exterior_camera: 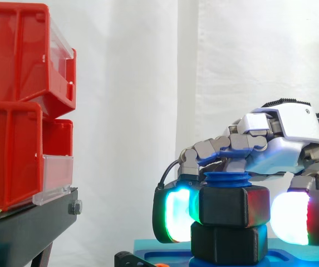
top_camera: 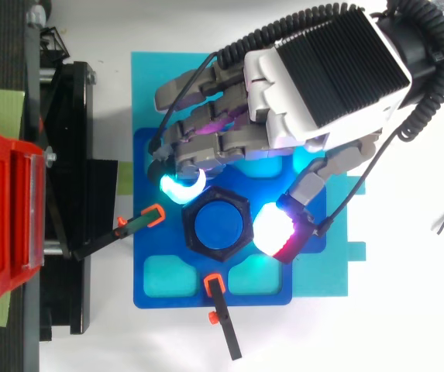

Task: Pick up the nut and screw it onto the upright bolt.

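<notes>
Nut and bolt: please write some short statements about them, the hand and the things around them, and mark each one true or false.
1. The black nut sits on the blue bolt, and the bolt's top shows above it. True.
2. The hand hangs high above the nut with straight fingers. False: its curled fingers close on the nut from both sides.
3. The red bins stand left of the bolt in the side view. True.
4. The bolt stands on a yellow plate. False: the plate is blue.

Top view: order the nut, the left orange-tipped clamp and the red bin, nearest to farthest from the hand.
1. nut, gripped by the hand.
2. clamp, just left of the nut.
3. red bin, at the far left edge.
</notes>
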